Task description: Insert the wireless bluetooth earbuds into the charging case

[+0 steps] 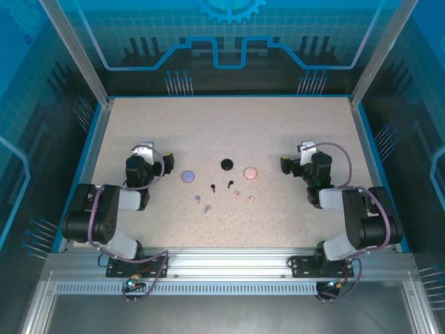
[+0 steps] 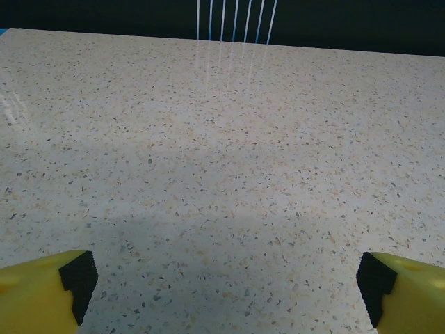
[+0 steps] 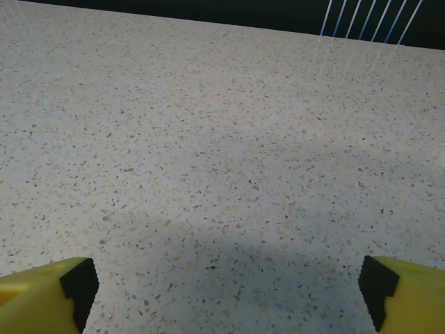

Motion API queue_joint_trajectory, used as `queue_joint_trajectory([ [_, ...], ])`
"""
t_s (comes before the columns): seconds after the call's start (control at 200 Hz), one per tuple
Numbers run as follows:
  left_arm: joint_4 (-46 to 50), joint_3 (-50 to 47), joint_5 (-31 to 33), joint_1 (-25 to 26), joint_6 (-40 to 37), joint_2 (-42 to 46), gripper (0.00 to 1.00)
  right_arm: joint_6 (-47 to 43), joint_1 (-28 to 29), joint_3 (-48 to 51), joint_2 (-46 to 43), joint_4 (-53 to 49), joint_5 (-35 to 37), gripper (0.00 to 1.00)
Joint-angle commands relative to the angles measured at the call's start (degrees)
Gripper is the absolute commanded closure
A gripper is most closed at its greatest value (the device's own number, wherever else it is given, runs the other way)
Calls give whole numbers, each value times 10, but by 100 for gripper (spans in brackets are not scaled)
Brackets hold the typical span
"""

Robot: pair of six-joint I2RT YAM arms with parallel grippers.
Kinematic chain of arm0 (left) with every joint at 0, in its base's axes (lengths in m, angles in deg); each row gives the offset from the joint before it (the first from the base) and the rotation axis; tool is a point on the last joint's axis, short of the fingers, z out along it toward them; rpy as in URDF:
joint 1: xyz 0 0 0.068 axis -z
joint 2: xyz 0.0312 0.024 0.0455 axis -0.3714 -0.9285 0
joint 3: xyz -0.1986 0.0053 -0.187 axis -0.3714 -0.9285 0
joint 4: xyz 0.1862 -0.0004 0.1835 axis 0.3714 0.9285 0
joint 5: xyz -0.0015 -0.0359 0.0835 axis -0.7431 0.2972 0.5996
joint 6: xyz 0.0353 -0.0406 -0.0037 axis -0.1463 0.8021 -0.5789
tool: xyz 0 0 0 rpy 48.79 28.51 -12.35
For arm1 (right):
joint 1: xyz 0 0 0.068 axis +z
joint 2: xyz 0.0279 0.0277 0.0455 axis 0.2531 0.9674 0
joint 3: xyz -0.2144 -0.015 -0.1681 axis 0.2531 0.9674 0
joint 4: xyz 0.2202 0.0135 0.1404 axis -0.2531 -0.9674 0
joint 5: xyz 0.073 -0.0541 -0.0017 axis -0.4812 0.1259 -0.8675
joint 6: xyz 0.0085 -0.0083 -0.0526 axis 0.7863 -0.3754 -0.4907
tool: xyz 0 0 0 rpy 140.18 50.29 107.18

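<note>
While both arms rest folded back toward the near edge of the speckled table (image 1: 278, 125), the left pincer (image 1: 143, 149) and the right pincer (image 1: 306, 147) each stand spread wide and hold nothing. In the wrist views their yellow fingers, tipped with black pads (image 2: 78, 277), sit at the bottom corners with bare table between them, and the right arm's pads (image 3: 78, 280) sit the same way. Three round cases lie in a loose row mid-table between the arms: a lilac case (image 1: 188, 176) on the left, a black case (image 1: 227, 164) slightly farther back in the middle, and a pink case (image 1: 249, 172) on the right. The earbuds lie loose on the table just nearer the arm bases, each pair apart from its case. The lilac earbuds (image 1: 198, 198) are near the lilac case, the black earbuds (image 1: 230, 184) just before the black case, and the pale pink earbuds (image 1: 250, 198) before the pink case.
</note>
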Motion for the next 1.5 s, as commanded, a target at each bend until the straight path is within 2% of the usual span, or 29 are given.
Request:
queue_joint_trajectory([
  [0.0, 1, 4, -12, 0, 5, 1, 1, 0, -2, -6, 0, 5, 7, 0],
  [0.635, 1, 4, -12, 0, 5, 2, 1, 1, -5, -6, 0, 3, 2, 0],
  [0.76, -70, -35, -4, 0, 7, 9, 1, 2, -6, -4, -1, 6, 0, 0],
  [0.855, -84, -65, 4, 0, 9, 57, 1, 2, -4, 0, -22, -2, 3, 0],
  [1.041, 26, -64, 49, 9, 18, 185, 1, 9, -2, -10, -141, -137, 20, 0],
  [1.096, 95, -44, 68, 9, 63, 232, 1, 13, 1, -15, -179, -183, 15, 0],
  [1.221, 292, 30, 58, 9, 185, 307, 1, 26, 8, -51, -243, -321, -1, 0],
  [1.331, 402, 76, -2, 9, 262, 339, 1, 34, 18, -108, -260, -442, -29, 0],
  [1.496, 439, 74, -120, 9, 357, 358, 1, 22, 56, -184, -237, -584, -28, 0],
])
